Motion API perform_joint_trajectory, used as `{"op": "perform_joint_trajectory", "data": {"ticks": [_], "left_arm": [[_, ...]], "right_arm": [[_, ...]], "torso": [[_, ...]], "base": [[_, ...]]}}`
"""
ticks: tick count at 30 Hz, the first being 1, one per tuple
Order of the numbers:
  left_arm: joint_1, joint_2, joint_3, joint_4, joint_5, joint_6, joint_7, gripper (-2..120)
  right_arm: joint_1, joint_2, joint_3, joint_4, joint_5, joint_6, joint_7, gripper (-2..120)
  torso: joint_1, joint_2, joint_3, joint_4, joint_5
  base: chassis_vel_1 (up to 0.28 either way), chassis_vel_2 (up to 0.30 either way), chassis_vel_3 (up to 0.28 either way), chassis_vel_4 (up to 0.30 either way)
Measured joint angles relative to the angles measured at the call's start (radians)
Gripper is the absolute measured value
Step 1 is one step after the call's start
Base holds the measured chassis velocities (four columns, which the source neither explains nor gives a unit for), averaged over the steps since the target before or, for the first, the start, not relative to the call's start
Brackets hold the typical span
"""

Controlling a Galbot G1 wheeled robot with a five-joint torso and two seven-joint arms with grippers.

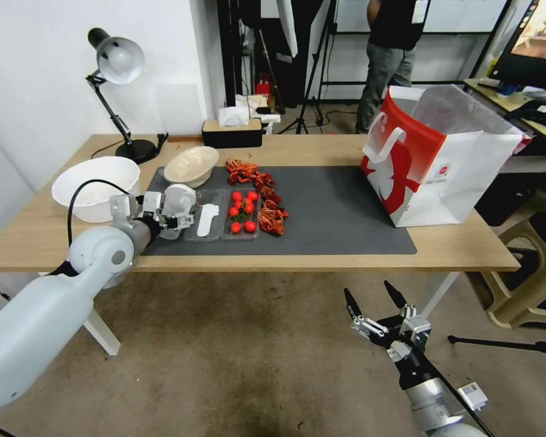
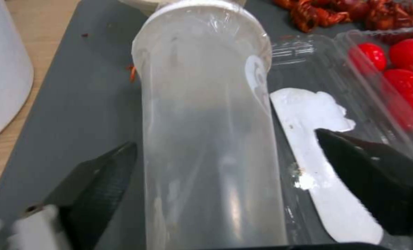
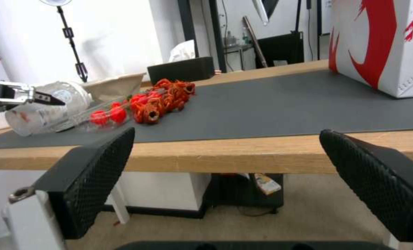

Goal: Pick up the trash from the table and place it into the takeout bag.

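Note:
A clear plastic cup [image 1: 179, 199] [image 2: 206, 132] [image 3: 44, 111] lies on its side at the left end of the dark grey mat [image 1: 346, 206]. My left gripper [image 1: 175, 217] [image 2: 225, 142] is open around it, one black finger [image 2: 100, 184] on each side; whether they touch it I cannot tell. Behind the cup sits a beige bowl [image 1: 191, 165], tilted. The takeout bag [image 1: 443, 158] [image 3: 382, 41] stands open at the mat's right end. My right gripper [image 1: 367, 290] [image 3: 225, 135] hangs open below the table's front edge [image 1: 321, 262], holding nothing.
Beside the cup lies a clear tray [image 1: 221, 215] with red tomatoes [image 1: 242, 211] [image 2: 401, 69] and a white plastic utensil [image 2: 317, 146]. Red crayfish shells [image 1: 258, 191] [image 3: 162, 99] lie to its right. A large white bowl [image 1: 97, 185], a desk lamp [image 1: 118, 67] and a tissue box [image 1: 232, 130] stand at the back left.

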Motion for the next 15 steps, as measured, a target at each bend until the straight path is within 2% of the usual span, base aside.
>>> {"op": "perform_joint_trajectory", "data": {"ticks": [2,5,6,9,10,11,13,15], "left_arm": [[-0.009,-0.002,0.009,0.01,-0.002,0.001,-0.009,82],[-0.014,-0.002,0.014,0.016,-0.004,0.001,-0.012,77],[-0.019,0.0,0.022,0.024,-0.009,0.001,-0.019,68],[-0.02,0.001,0.028,0.039,-0.008,0.002,-0.033,59],[-0.017,0.0,0.026,0.04,-0.008,0.004,-0.038,57],[-0.011,-0.002,0.02,0.041,-0.008,0.004,-0.04,50],[-0.007,-0.002,0.016,0.04,-0.008,0.003,-0.04,47],[-0.003,0.001,-0.002,0.031,-0.01,-0.013,-0.032,36]], "right_arm": [[-0.002,-0.001,-0.001,0.0,-0.004,0.0,0.001,100],[-0.004,-0.001,-0.001,0.0,-0.006,0.001,0.001,100],[-0.007,-0.001,-0.001,0.002,-0.009,0.002,0.002,100],[-0.011,0.0,-0.001,0.005,-0.012,0.004,0.004,100],[-0.012,0.0,-0.001,0.005,-0.013,0.005,0.005,100],[-0.013,0.001,-0.001,0.006,-0.015,0.006,0.005,100],[-0.014,0.002,-0.001,0.006,-0.016,0.007,0.005,100],[-0.016,0.005,-0.004,0.008,-0.02,0.007,0.005,100]], "torso": [[0.0,0.0,0.0,0.0,0.0],[0.0,0.0,0.0,-0.0001,0.0],[0.0,0.0,0.0,-0.0002,0.0001],[0.0,0.0,0.0,-0.0001,-0.0001],[0.0,0.0,0.0,-0.0001,0.0],[0.0,0.0,0.0,-0.0001,0.0002],[0.0,0.0,0.0,-0.0002,0.0001],[0.0,0.0,0.0,0.0001,-0.0005]], "base": [[0.0,0.0,0.0,0.0],[0.0,0.0,0.0,0.0],[0.0,0.0,0.0,0.0],[0.0,0.0,0.0,0.0],[0.0,0.0,0.0,0.0],[0.0,0.0,0.0,0.0],[0.0,0.0,0.0,0.0],[0.0,0.0,0.0,0.0]]}}
